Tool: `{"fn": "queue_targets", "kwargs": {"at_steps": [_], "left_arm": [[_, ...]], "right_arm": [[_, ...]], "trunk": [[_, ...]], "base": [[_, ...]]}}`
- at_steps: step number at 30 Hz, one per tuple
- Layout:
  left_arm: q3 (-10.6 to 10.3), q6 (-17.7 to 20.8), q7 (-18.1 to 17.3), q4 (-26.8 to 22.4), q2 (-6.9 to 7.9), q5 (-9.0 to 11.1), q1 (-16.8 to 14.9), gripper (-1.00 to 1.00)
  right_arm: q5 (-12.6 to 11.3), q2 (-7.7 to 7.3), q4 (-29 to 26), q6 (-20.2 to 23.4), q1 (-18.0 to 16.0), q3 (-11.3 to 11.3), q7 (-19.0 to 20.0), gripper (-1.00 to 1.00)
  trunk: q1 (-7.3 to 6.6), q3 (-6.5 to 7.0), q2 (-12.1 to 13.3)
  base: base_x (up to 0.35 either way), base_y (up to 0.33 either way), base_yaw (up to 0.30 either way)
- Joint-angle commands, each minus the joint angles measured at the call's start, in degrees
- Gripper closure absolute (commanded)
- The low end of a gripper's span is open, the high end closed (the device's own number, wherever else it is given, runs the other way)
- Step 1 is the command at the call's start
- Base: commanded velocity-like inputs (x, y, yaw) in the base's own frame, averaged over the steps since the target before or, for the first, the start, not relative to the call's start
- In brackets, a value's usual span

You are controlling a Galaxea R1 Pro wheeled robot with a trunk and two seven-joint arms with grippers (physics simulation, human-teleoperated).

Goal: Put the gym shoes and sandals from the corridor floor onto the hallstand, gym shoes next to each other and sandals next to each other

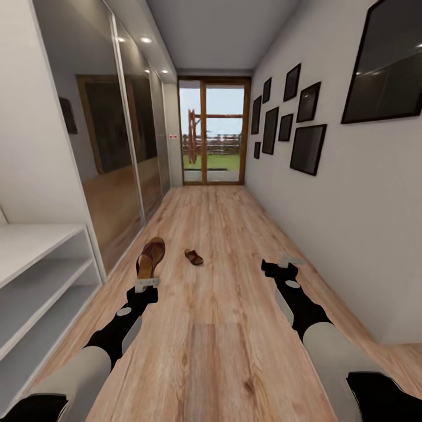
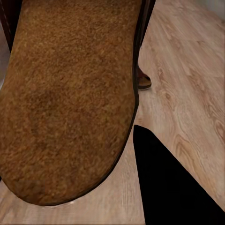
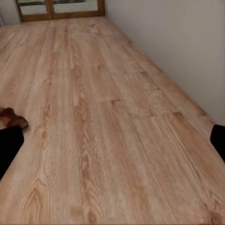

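My left gripper (image 1: 147, 285) is shut on one brown sandal (image 1: 151, 258), holding it by the heel above the corridor floor (image 1: 223, 328) with the toe pointing away. Its tan footbed (image 2: 70, 93) sits close in front of the left wrist camera, beside a black finger (image 2: 173, 187). The other sandal (image 1: 194, 257) lies on the floor just beyond, also seen as a sandal (image 2: 143, 80) and a sandal (image 3: 11, 118). My right gripper (image 1: 286, 262) hangs open over bare planks with nothing between its fingers (image 3: 7, 145). The hallstand (image 1: 41, 281) is at my near left. The gym shoes are out of view.
Mirrored sliding doors (image 1: 126, 152) line the left wall past the hallstand. The right wall (image 1: 351, 234) carries dark picture frames. A glass door (image 1: 212, 132) closes the corridor's far end. Open wood floor runs between both arms and ahead.
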Motion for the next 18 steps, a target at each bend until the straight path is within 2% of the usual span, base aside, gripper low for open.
{"fn": "queue_targets", "kwargs": {"at_steps": [1, 18], "left_arm": [[-0.1, -0.1, 0.2, 0.0, 0.0, 0.2, 0.0, 1.0], [-0.1, -0.1, 0.2, 0.0, 0.0, 0.2, 0.0, 1.0]], "right_arm": [[-0.3, 0.02, 0.0, 0.0, 0.0, 0.0, -0.1, -1.0], [-0.3, 0.02, 0.0, 0.0, 0.0, 0.0, 0.0, -1.0]], "trunk": [[0.02, -0.05, 0.0], [0.02, -0.03, 0.0]], "base": [[0.349, -0.099, 0.032], [0.348, -0.107, 0.005]]}}
